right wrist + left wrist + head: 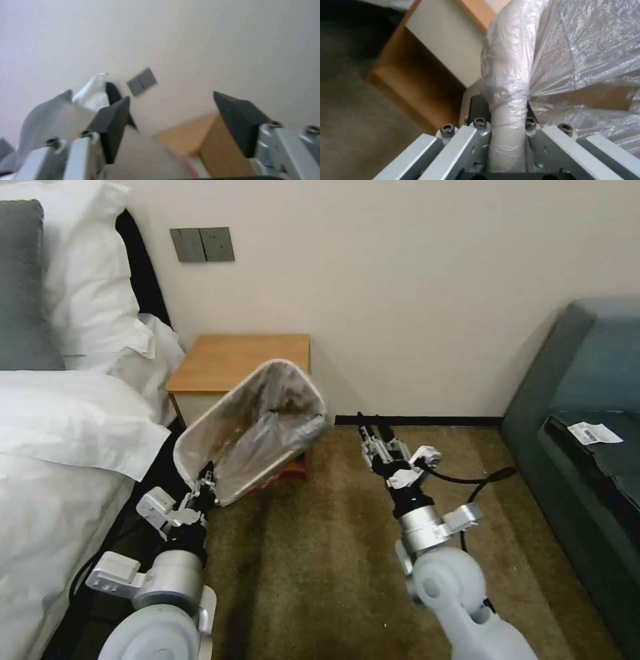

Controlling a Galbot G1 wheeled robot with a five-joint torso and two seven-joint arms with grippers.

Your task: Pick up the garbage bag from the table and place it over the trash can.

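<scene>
The cream-white trash can (223, 437) hangs tilted in front of the wooden table (240, 357), its mouth turned up toward me. The crinkled clear garbage bag (283, 410) lines its inside and folds over the rim. My left gripper (205, 483) is shut on the can's near lower rim. In the left wrist view the fingers clamp the bag-wrapped rim (506, 100), with bag plastic (586, 50) spreading beyond and the table (420, 75) behind. My right gripper (370, 428) is open over the carpet, apart from the can's right side. In the right wrist view the right gripper (173, 112) holds nothing.
A bed with white pillows (60, 447) runs along the left, close to my left arm. A dark blue sofa (587, 433) stands at the right. Brown carpet (320, 553) lies between them. A grey wall switch (202, 245) is above the table.
</scene>
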